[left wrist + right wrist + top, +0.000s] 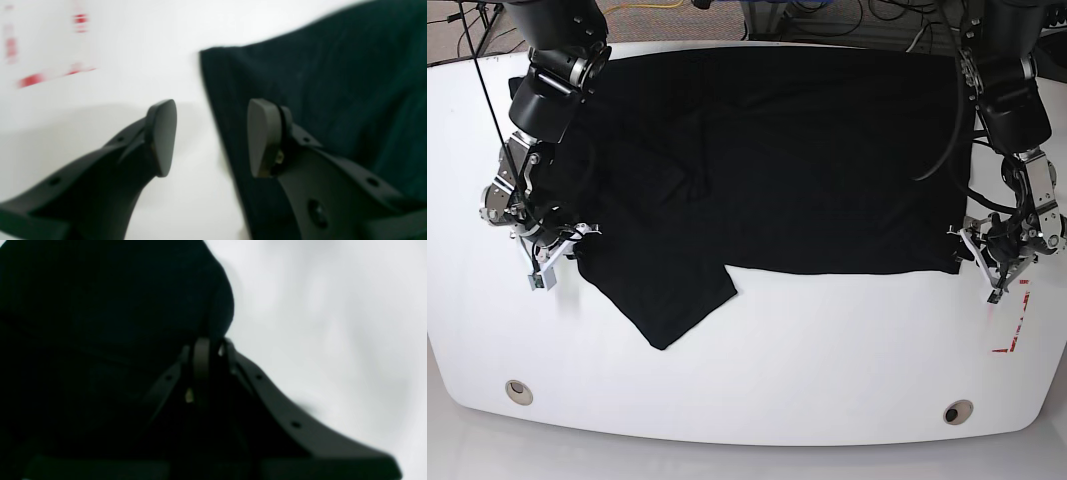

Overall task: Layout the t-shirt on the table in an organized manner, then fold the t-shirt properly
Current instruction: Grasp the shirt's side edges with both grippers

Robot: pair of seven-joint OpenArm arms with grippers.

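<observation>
Left gripper (211, 136) jaws parted, empty, straddling t-shirt (777, 160) edge on table (827, 350). Right gripper (213, 346) pinching t-shirt fabric.

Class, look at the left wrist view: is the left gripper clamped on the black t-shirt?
No: the left gripper stands open, nothing between its pads, with the t-shirt edge lying on the table below it.

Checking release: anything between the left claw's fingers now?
No. In the left wrist view the left claw stands open; between its fingers shows only bare table and the t-shirt edge lying flat.
</observation>
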